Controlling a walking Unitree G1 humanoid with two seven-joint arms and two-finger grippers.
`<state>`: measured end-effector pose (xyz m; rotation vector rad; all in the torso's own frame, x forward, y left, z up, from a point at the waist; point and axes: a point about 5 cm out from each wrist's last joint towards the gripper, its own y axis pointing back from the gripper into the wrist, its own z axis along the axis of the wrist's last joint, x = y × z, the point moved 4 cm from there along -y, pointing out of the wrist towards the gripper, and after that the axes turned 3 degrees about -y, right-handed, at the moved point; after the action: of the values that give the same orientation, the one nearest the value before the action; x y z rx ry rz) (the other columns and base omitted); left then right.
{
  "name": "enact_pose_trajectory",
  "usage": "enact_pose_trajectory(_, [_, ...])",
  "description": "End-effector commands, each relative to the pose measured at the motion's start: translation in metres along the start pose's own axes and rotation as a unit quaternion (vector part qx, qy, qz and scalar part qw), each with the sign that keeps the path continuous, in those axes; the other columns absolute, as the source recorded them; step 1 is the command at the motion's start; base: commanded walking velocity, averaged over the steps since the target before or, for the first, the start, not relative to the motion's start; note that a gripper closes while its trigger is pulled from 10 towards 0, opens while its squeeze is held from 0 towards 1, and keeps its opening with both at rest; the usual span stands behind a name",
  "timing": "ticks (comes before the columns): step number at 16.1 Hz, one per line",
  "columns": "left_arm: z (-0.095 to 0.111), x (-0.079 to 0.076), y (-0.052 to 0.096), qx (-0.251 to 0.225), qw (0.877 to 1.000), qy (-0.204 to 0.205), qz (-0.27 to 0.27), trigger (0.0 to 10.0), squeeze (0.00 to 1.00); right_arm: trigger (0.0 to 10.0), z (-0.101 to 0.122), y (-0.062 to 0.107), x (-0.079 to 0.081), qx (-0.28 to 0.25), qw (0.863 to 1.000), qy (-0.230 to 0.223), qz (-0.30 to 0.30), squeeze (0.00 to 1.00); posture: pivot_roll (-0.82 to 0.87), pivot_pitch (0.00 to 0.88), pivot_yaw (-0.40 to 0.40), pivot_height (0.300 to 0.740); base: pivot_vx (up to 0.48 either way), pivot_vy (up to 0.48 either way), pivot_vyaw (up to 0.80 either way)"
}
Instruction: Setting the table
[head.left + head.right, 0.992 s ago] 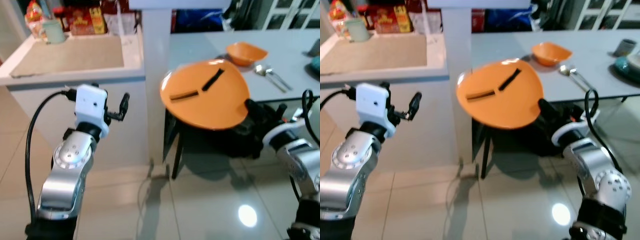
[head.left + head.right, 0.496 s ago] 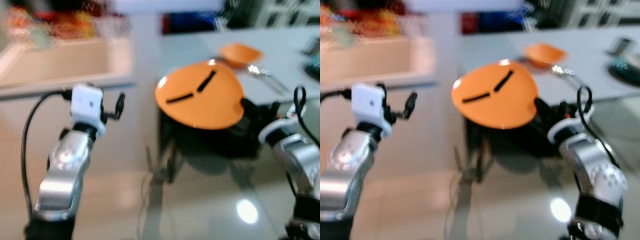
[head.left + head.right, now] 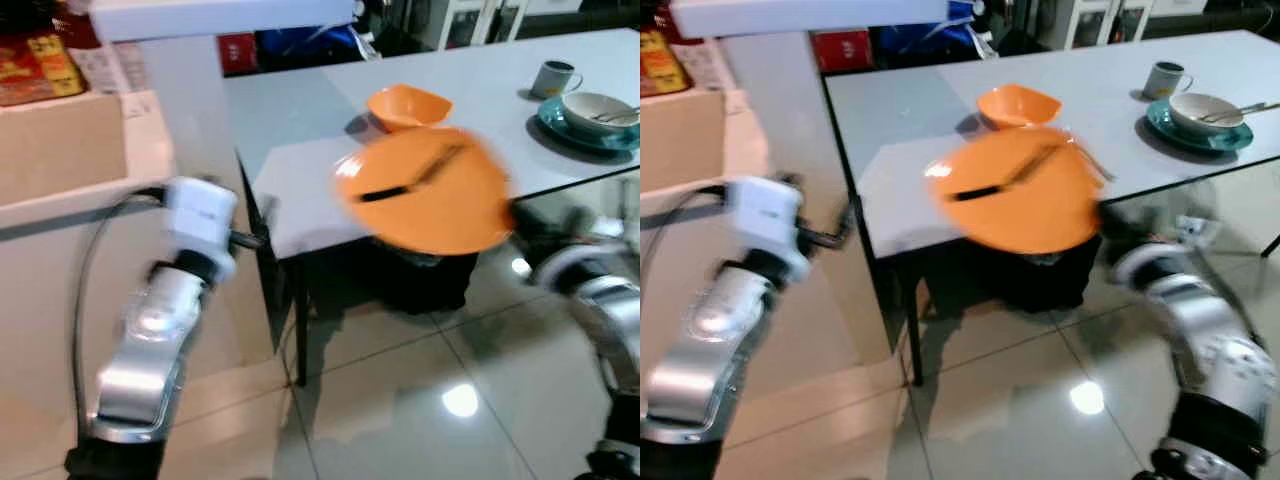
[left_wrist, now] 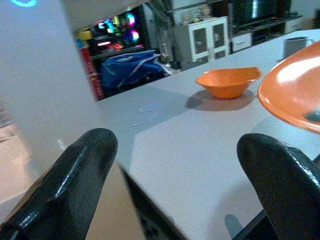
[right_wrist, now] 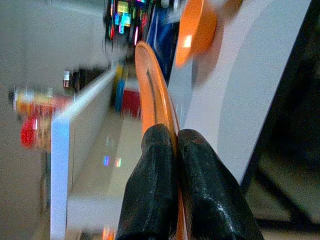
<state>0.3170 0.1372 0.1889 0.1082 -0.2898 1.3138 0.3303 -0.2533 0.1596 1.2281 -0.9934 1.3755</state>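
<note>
Left gripper raised w/ jaws wide apart, nothing between. Orange plate edge pinched btwn right gripper fingers, held level over table corner, orange bowl at 12 o'clock.

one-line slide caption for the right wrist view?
Right gripper pinches orange plate by its rim beside the grey table.

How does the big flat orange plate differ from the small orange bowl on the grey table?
The big flat orange plate is wide and shallow; the small orange bowl is smaller and deeper. The plate is held by its rim in the right gripper over the grey table's near edge, while the bowl rests on the table farther back. The plate carries two dark sticks; the bowl shows nothing inside. Both share the same orange colour.
</note>
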Motion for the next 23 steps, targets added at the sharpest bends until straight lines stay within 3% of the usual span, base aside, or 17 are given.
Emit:
enact_pose_trajectory(1, [0.000,0.010,0.002,0.001,1.000,-0.007,0.012,10.0,0.00,10.0,-0.009,-0.009,0.015,0.016,0.999,-0.003,0.031,0.00,0.08,0.000,-0.006,0.740,0.334,0.000,0.00])
enact_pose_trajectory(7, [0.000,0.008,0.003,0.003,1.000,-0.006,0.006,10.0,0.00,10.0,-0.013,-0.024,0.012,0.020,0.999,-0.014,0.023,0.00,0.09,0.000,-0.015,0.740,0.329,0.000,0.00])
enact_pose_trajectory(11, [-0.003,-0.006,0.007,0.006,0.999,0.002,-0.032,10.0,0.00,10.0,-0.015,-0.027,0.009,0.023,0.999,-0.019,0.018,0.00,0.09,0.000,-0.022,0.740,0.323,0.000,0.00])
enact_pose_trajectory(18, [-0.002,-0.009,0.008,0.005,0.999,0.000,-0.042,10.0,0.00,10.0,-0.018,-0.032,0.004,0.026,0.999,-0.021,0.013,0.00,0.10,0.000,-0.025,0.740,0.311,0.000,0.00])
enact_pose_trajectory(23, [-0.003,-0.013,0.010,0.009,0.998,-0.001,-0.055,10.0,0.00,10.0,-0.016,-0.034,0.001,0.019,0.999,-0.026,0.010,0.00,0.10,0.000,-0.021,0.740,0.000,0.000,0.00])
